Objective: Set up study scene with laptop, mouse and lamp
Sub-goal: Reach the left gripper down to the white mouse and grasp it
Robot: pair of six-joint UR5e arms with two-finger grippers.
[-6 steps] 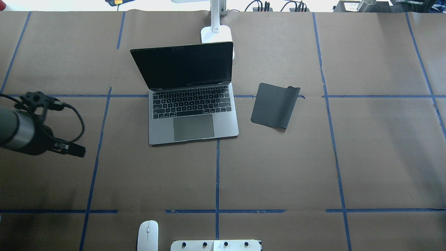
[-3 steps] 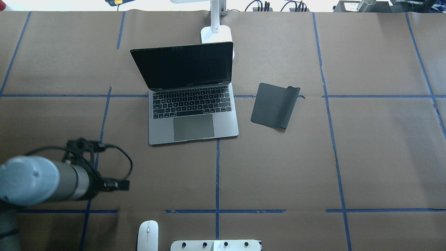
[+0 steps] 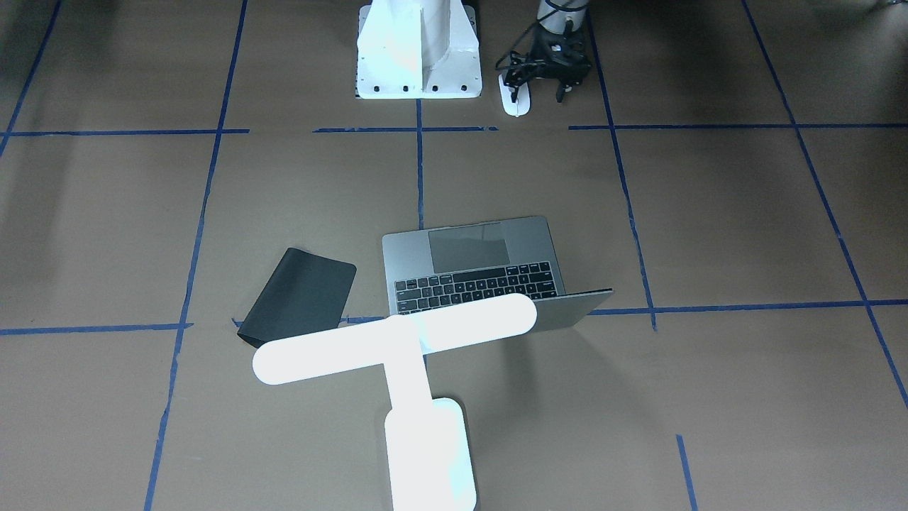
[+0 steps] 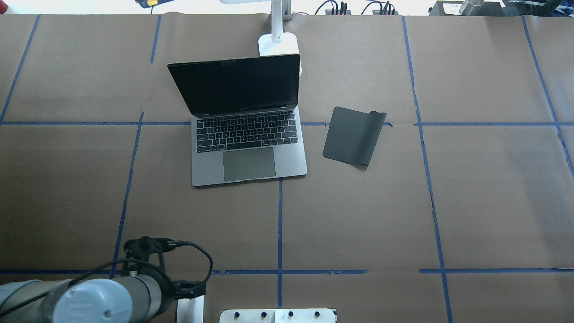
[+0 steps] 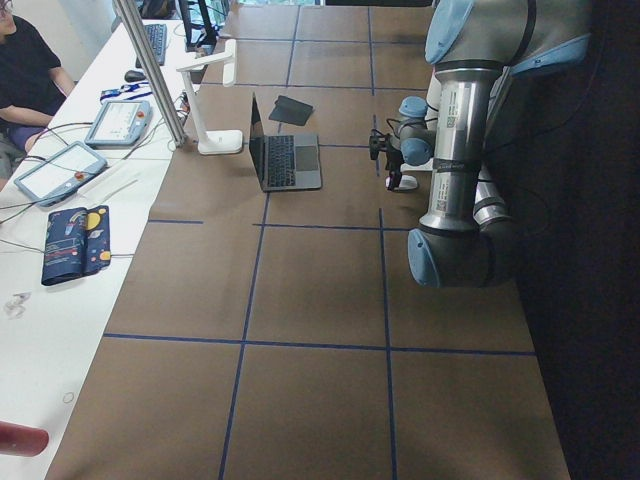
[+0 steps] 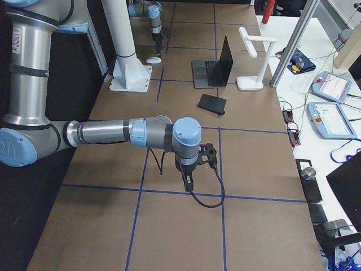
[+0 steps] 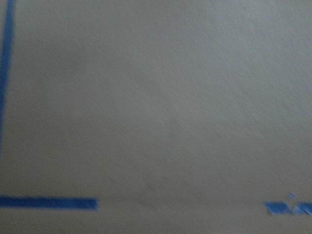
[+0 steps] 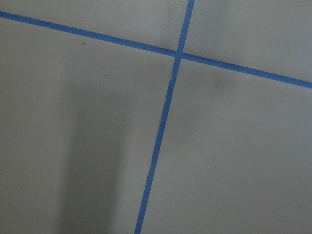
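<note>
The open grey laptop (image 4: 249, 148) sits at the table's middle, its screen facing the robot. The white T-shaped lamp (image 3: 397, 341) stands upright behind it; its base (image 4: 279, 44) shows in the overhead view. The white mouse (image 3: 516, 101) lies at the robot's edge beside the pedestal, partly covered in the overhead view (image 4: 190, 310). My left gripper (image 3: 540, 92) hangs just above and beside the mouse, fingers apart and empty. My right gripper (image 6: 188, 179) points down over bare paper far from these things; it is open.
A black mouse pad (image 4: 352, 136) lies to the right of the laptop, one corner curled. The white bolted pedestal (image 3: 418, 50) stands at the robot's edge. Blue tape lines grid the brown paper. Tablets and cables lie on the white bench (image 6: 330, 96) beyond the lamp.
My left arm has swung from the table's left side down toward the robot's edge and now hangs over the mouse, covering its top part. Laptop, lamp and pad have not moved.
</note>
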